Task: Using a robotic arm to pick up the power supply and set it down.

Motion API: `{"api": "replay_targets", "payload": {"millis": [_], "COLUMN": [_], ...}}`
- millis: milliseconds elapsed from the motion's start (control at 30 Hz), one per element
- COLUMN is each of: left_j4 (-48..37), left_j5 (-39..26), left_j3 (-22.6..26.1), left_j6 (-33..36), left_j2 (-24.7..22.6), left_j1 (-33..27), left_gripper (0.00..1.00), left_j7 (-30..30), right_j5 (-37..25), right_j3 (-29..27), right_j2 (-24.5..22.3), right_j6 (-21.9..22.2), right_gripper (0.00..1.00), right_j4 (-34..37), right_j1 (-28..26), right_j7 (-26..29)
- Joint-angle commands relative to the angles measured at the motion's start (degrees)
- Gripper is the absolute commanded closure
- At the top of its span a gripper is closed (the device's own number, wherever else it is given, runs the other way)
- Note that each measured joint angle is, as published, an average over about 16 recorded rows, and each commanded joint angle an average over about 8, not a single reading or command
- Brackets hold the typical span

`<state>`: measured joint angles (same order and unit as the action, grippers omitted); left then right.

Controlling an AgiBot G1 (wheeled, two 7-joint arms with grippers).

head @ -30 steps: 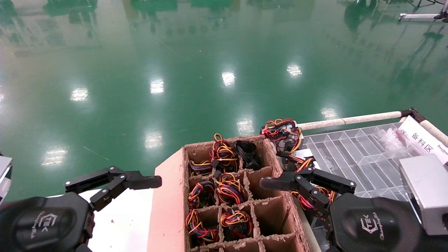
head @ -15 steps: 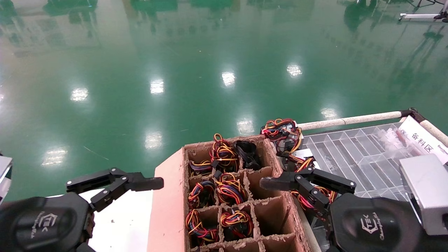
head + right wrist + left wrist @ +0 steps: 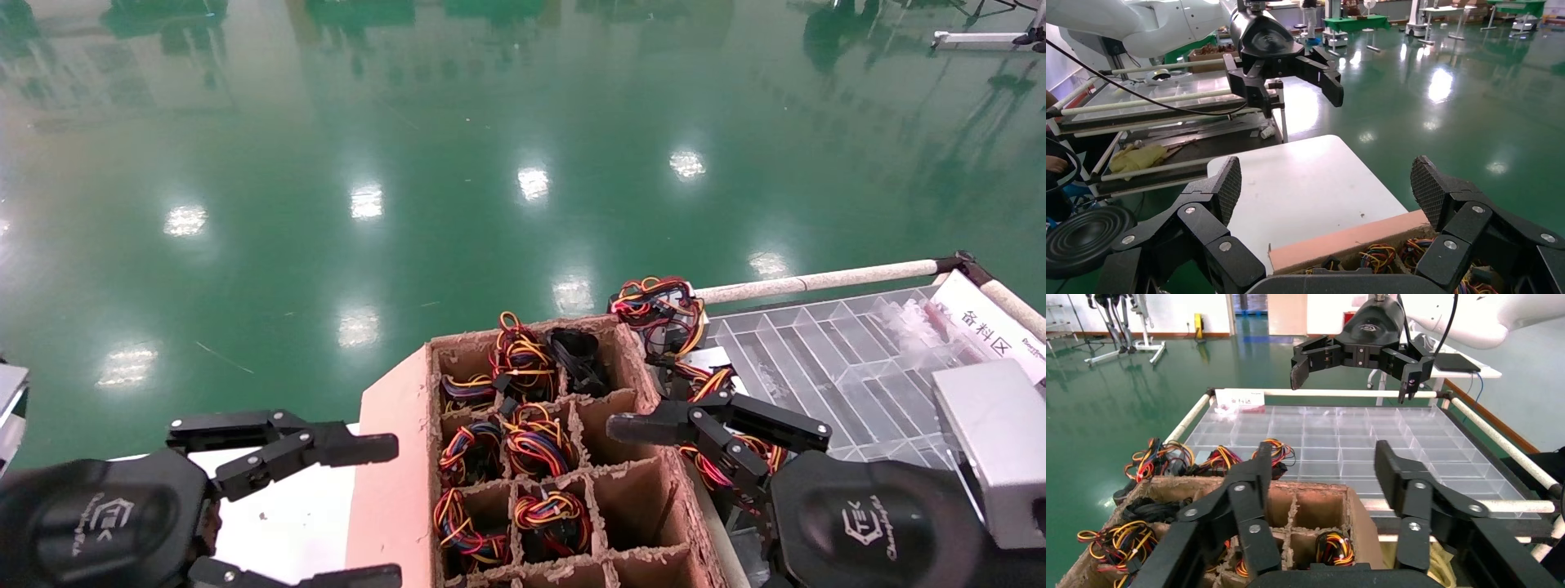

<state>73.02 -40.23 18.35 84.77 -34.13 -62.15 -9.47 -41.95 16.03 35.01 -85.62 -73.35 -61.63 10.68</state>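
Black-cabled power supply (image 3: 578,359) sits uncollected beyond the spread, empty right tool (image 3: 654,453); left tool (image 3: 372,510), now closing, must reach in.

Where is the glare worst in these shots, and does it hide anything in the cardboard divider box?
Head view: bright lamp reflections dot the glossy green floor, all beyond the cardboard divider box, whose cells read clearly. Left wrist view: the clear plastic tray shows only soft sheen. Right wrist view: a hot white patch on the floor, with the white table brightly lit but legible.
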Motion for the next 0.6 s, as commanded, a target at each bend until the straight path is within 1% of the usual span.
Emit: {"api": "replay_targets", "payload": {"millis": [33, 133, 233, 367, 600], "left_j4": [0.00, 0.00, -0.01, -0.02, -0.03], "left_j5": [0.00, 0.00, 0.00, 0.00, 0.01], "left_j3": [0.00, 0.00, 0.01, 0.01, 0.03], "left_j6": [0.00, 0.00, 0.00, 0.01, 0.01], "left_j2": [0.00, 0.00, 0.00, 0.00, 0.00], "left_j1": [0.00, 0.00, 0.00, -0.01, -0.02], "left_gripper": [1.00, 1.00, 1.00, 1.00, 1.00], "left_j7": [0.00, 0.00, 0.00, 0.01, 0.02], "right_j5": [0.05, -0.24, -1.83, -6.23, -16.38], "right_j3": [0.00, 0.01, 0.27, 1.29, 4.42], "right_j2": [0.00, 0.00, 0.25, 1.45, 5.35], "right_j6": [-0.06, 0.27, 1.82, 5.93, 14.15], "right_gripper": [0.00, 0.00, 0.00, 0.00, 0.00], "right_j4": [-0.04, 0.08, 0.30, 0.47, 0.43], "right_j1": [0.02, -0.06, -0.50, -1.92, -5.37], "right_j7": [0.01, -0.03, -0.14, -0.18, -0.13]}}
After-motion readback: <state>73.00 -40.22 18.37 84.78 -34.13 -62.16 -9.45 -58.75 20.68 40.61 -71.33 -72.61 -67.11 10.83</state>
